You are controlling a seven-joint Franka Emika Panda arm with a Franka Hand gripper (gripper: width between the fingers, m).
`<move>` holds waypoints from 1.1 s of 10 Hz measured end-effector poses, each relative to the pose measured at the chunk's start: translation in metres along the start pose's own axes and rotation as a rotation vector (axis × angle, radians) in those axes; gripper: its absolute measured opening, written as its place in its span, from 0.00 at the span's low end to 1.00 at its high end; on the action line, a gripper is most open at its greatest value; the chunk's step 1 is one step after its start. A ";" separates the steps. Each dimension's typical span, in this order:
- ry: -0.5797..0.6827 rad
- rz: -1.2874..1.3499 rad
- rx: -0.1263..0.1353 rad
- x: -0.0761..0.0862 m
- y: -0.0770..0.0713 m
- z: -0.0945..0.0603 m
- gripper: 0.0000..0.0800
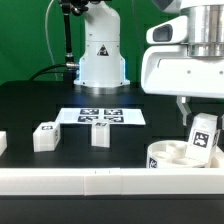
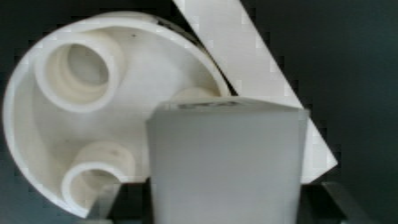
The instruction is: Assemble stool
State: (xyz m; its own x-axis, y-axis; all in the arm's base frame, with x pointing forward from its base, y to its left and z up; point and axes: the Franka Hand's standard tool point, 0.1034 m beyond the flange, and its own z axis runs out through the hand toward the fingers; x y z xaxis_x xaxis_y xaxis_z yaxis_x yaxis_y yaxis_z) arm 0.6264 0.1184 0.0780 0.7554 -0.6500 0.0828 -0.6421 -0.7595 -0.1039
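**Item 1: gripper** point(image 2: 221, 203). We record it clamped on the held leg point(image 2: 231, 150). A finger lies on each of two opposite flat faces, and the leg stands roughly upright in the jaws.

**Item 2: held leg.** This is a chunky white plastic block with a black-and-white tag on one face. We judge it light, rigid and smooth-skinned, so it is likely to twist or slip between the pads if pressed off-axis. The best hold is on the flat opposite faces, away from the lower end, so that end stays free to enter a socket.

**Item 3: seat disc** point(image 1: 170, 158). It lies flat on the table point(image 1: 30, 105) at the exterior view's right, directly beneath the held leg. It sits just beside the border rail point(image 1: 100, 180), and we cannot tell whether the two touch. Its sockets point(image 2: 80, 65) show open in the wrist view; we see two. We judge the disc stiff, heavier than a leg and too broad to pinch across, so any hold belongs on the rim. A sideways shove could slide it.

**Item 4: loose legs** point(image 1: 45, 135). Two stand on the table well apart from the disc, toward the exterior view's left. A further white piece at that edge is cut off and we cannot identify it.

**Item 5: marker board** point(image 1: 100, 117). It lies flat behind the loose legs.
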 end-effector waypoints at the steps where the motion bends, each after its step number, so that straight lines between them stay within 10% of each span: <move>1: -0.006 0.083 0.005 0.000 0.000 0.000 0.43; 11: -0.090 0.861 0.071 -0.005 -0.006 0.000 0.43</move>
State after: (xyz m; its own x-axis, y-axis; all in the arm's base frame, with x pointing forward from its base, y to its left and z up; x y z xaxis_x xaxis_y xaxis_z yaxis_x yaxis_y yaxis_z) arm 0.6268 0.1265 0.0780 0.0195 -0.9912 -0.1312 -0.9877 0.0013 -0.1566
